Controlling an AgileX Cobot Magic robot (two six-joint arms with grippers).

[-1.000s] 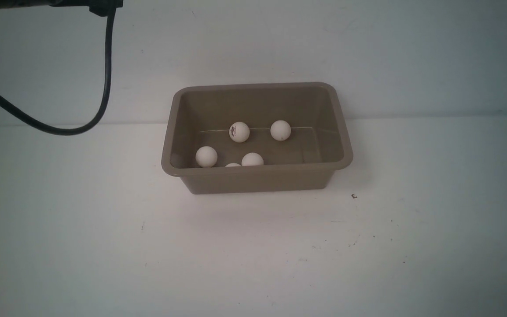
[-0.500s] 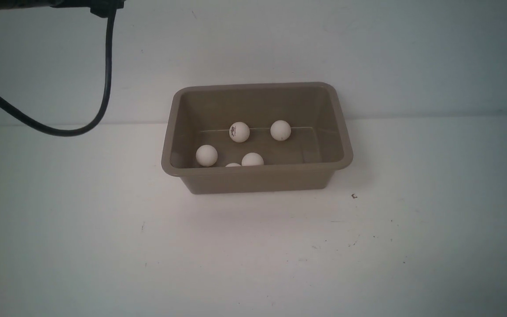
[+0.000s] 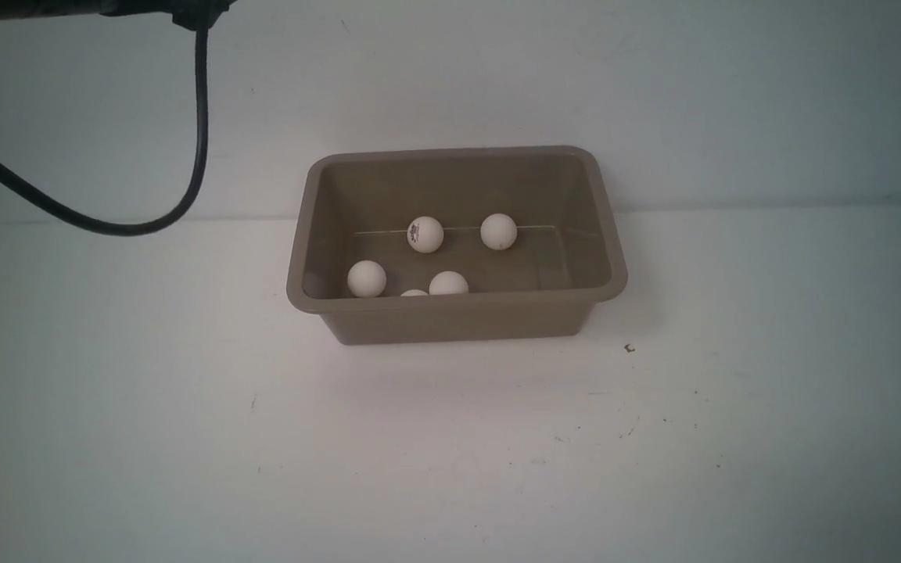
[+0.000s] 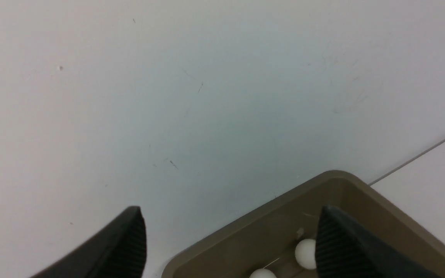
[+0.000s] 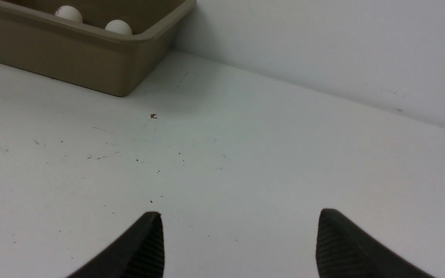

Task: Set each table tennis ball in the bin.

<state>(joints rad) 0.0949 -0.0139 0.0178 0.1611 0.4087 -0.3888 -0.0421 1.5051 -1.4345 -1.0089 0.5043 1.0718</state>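
Note:
The taupe bin [image 3: 457,303] stands at the back middle of the white table, against the wall. Several white table tennis balls lie inside it: one with a dark logo [image 3: 425,234], a plain one [image 3: 498,231], one by the left wall [image 3: 367,279] and one near the front wall [image 3: 449,283]. The front rim half hides another [image 3: 414,293]. My left gripper [image 4: 230,212] hangs open high in front of the bin, with nothing between its fingers. My right gripper [image 5: 240,213] is open over bare table, to the right of the bin [image 5: 72,58].
A black cable [image 3: 199,117] loops down from the left arm's dark body [image 3: 67,8] at the top left. The pale wall runs right behind the bin. A small dark speck [image 3: 629,348] lies on the table right of the bin.
The left arm's cable has shifted slightly to the right. The ball by the bin's left wall has wobbled a little. Both grippers stay open.

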